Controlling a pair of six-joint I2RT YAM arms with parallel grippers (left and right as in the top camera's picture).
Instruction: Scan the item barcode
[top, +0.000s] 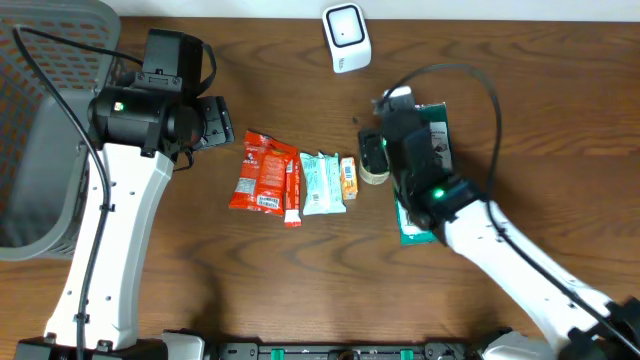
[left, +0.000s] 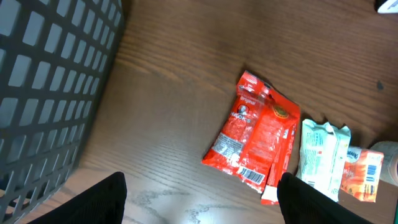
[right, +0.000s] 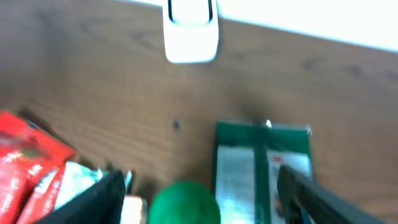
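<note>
Left end effector (left: 202, 204) and right end effector (right: 200, 200) both hold jaws spread.

We see soft, even light on the dark brown wooden table (top: 560, 80), and shadows are faint. The overhead view is sharp. Pale glare sheens the wood low in the left wrist view. The right wrist view is blurred: the white plastic scanner (right: 191, 28) and the green flat packet (right: 261, 168) smear.

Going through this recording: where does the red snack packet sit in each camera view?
Overhead: red packet left of centre, lying flat.
Left wrist: red packet right of centre, barcode end towards the bottom.
Right wrist: red packet at the lower left edge, blurred.
Shared landmark: the pale green packet next to it in all views.
</note>
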